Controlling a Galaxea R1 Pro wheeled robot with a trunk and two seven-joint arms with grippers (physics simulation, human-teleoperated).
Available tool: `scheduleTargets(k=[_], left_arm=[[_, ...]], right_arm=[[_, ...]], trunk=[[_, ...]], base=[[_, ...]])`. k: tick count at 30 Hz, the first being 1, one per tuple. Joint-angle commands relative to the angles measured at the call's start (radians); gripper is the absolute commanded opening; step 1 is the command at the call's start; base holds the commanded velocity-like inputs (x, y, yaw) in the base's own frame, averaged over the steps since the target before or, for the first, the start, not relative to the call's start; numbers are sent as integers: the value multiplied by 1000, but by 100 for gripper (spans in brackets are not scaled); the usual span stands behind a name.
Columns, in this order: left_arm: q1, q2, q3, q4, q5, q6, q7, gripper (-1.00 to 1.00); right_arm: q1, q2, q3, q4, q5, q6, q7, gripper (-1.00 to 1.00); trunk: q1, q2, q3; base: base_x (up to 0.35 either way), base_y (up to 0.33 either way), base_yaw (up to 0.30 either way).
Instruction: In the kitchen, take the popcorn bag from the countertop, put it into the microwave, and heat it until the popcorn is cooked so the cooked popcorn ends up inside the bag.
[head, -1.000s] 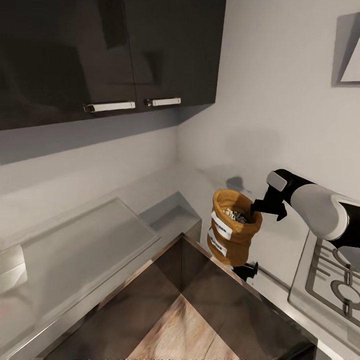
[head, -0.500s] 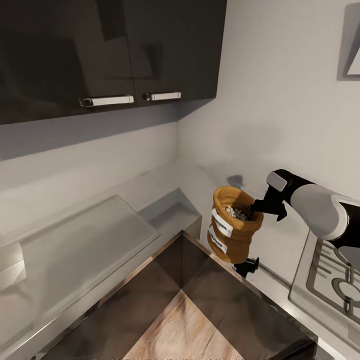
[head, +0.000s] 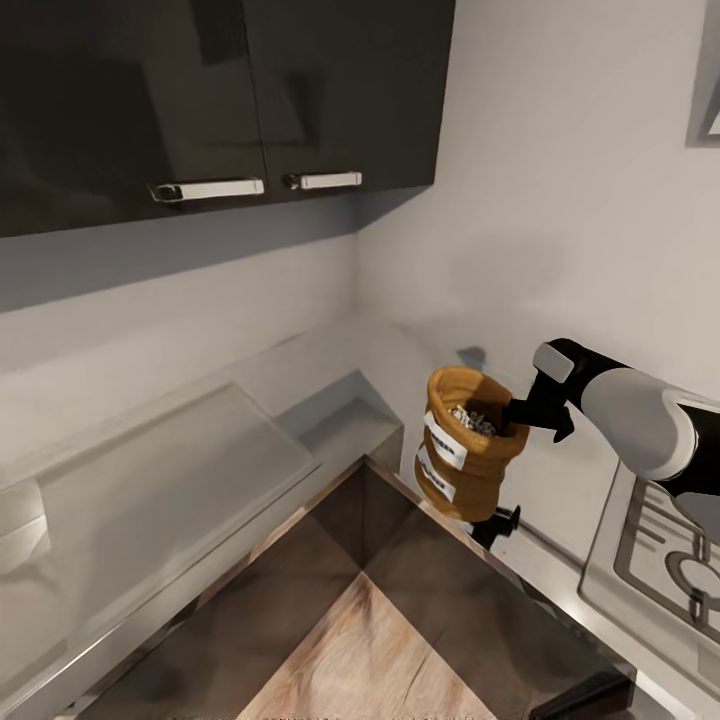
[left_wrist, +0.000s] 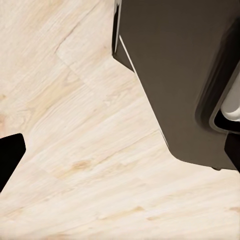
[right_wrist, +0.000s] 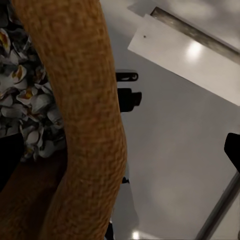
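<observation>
Left of the popcorn bag (head: 468, 447) lie the dark cabinets (head: 215, 95) and grey countertop (head: 170, 480). The bag stands on the countertop near the corner, popcorn (head: 470, 418) inside. The right gripper (head: 516, 413) is open around its rim. Farther right sits the hob (head: 670, 560).

The left gripper's state cannot be told.

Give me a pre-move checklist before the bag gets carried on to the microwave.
1. Grasp: right end effector is still open around the popcorn bag's rolled rim: not yet.
2. Bag lifted off the countertop: not yet.
3. Bag upright: slightly tilted, mouth up: ok.
4. Contents inside: whitish bits show within the rim, none seen spilled: ok.
5. Microwave located and door open: cannot tell.
6. Left end effector free: its camera faces the wood floor; state cannot tell.
</observation>
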Motion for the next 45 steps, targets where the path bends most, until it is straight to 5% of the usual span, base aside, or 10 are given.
scheduleTargets(k=[1, 20, 21, 45], left_arm=[[0, 0, 7, -2, 0, 2, 0, 100], [0, 0, 7, -2, 0, 1, 0, 100], [0, 0, 7, -2, 0, 1, 0, 100], [0, 0, 7, -3, 0, 1, 0, 100]], right_arm=[[-1, 0, -2, 2, -10, -2, -10, 100], [-2, 0, -2, 2, -10, -2, -10, 100], [-2, 0, -2, 2, -10, -2, -10, -100], [-2, 0, -2, 2, -10, 0, -12, -100]], trunk=[[1, -2, -3], [1, -2, -10], [1, -2, -10], [1, -2, 1]], base=[[0, 0, 0], [0, 0, 0], [0, 0, 0], [0, 0, 0]])
